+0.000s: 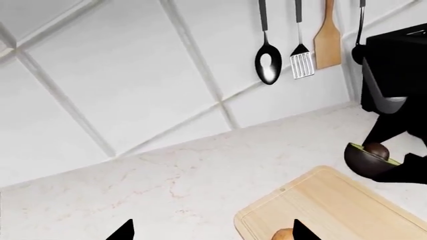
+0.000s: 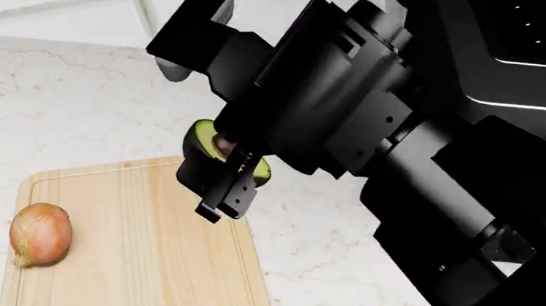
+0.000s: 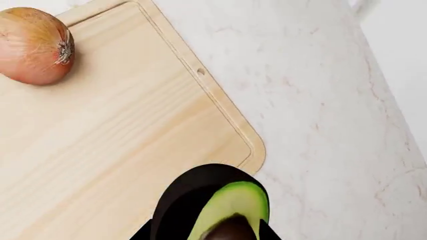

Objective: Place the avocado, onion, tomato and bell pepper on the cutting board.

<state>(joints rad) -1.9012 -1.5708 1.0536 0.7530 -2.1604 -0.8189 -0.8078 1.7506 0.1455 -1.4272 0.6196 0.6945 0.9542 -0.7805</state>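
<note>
The right gripper [image 2: 225, 170] is clamped on the dark-skinned halved avocado [image 2: 201, 141], above the pale wooden cutting board's [image 2: 147, 260] 1 o'clock corner; the tan onion [image 2: 40, 234] lies at 9 o'clock. The left gripper's [image 1: 210, 234] fingers stand apart.

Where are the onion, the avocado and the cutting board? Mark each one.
onion [image 2: 40, 234]: head view, middle of its tan skin.
avocado [image 3: 230, 207]: right wrist view, yellow-green flesh.
cutting board [image 2: 167, 262]: head view, bare wood.

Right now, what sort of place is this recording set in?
Most likely a simulated kitchen counter: a pale marble-look worktop, a pale wooden rectangular cutting board, and a black spoon, slotted turner and wooden spatula hanging against a white tiled wall.
</note>
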